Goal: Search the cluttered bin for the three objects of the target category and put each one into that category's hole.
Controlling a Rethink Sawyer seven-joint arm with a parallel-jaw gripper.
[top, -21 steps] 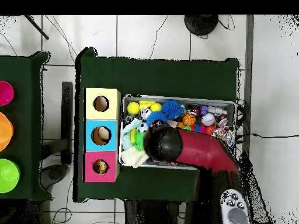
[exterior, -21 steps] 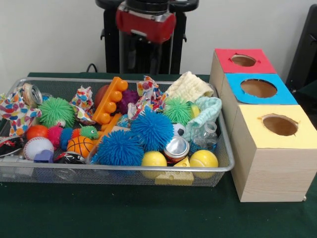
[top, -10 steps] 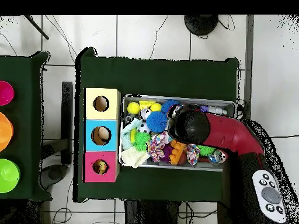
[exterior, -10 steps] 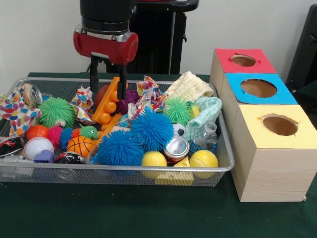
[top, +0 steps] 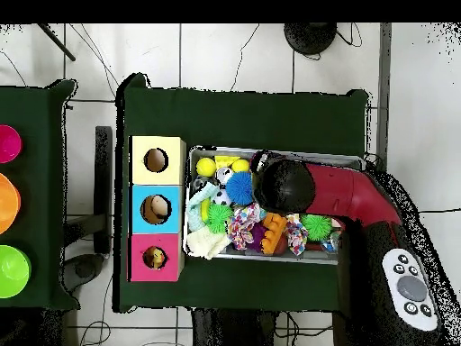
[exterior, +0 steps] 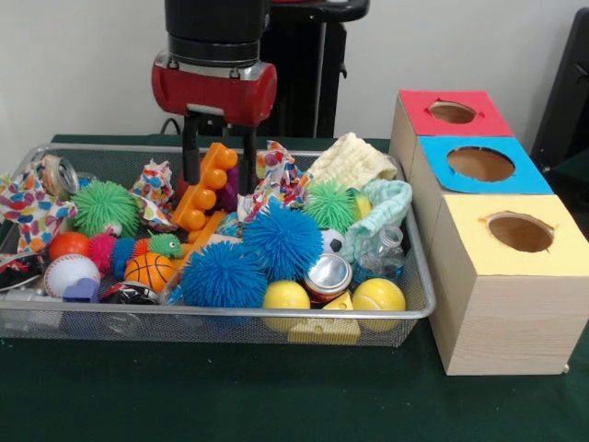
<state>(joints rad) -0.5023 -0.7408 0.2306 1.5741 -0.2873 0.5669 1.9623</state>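
Search step: my gripper is open (exterior: 219, 152), fingers spread and empty, in front of the orange block (exterior: 206, 184) at the bin's (exterior: 230, 313) 12 o'clock. Next: descend, close, carry to the boxes (exterior: 502, 276).

Front and overhead cameras share the bin (exterior: 221, 313).

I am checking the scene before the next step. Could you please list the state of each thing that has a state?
gripper: open, fingers in front of the orange toy block, above the bin
orange toy block: tilted, leaning on clutter
wire bin: full of clutter
silver can: lying tilted
plastic bottle: lying among clutter
red, blue, yellow boxes: holes uncovered
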